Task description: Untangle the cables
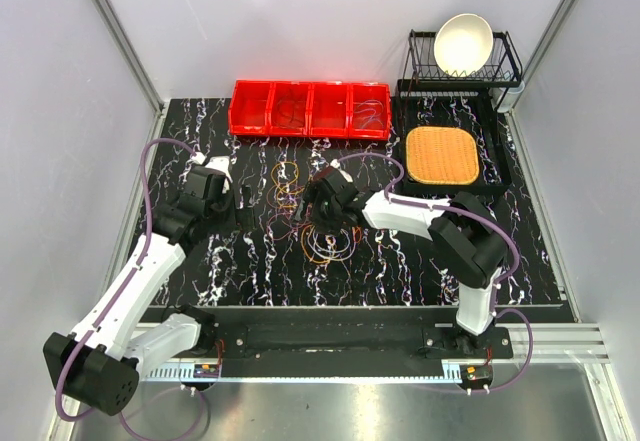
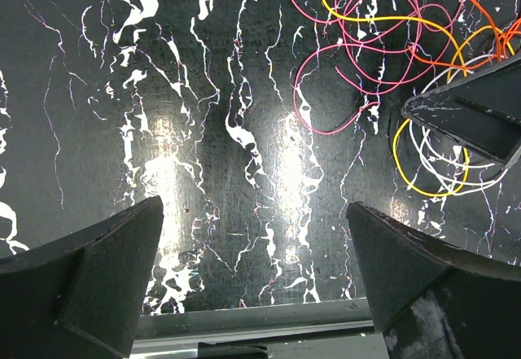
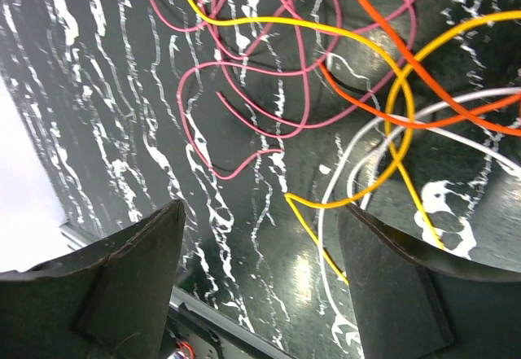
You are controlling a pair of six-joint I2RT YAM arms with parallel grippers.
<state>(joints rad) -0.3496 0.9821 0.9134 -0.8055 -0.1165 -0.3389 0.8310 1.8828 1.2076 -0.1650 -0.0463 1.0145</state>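
From above, the cables [image 1: 312, 223] lie in a loose heap in the middle of the table [image 1: 420, 271], in front of the red bins [image 1: 250, 121]. The right jaws hang directly over the heap, and the left jaws are just to its left over bare table. In the left wrist view, those jaws are spread wide with nothing between them, and the pink loop [image 2: 324, 129] and its neighbours sit off to the upper right. In the right wrist view, the jaws are likewise parted and empty, poised above pink, yellow, white and orange wire [image 3: 407, 50] crossing one another. These wires look feather-light, springy and slick, likely to slip from a loose pinch and drag neighbours along. A free end such as the yellow tip [image 3: 289, 196], or an outer loop, seems the best hold.
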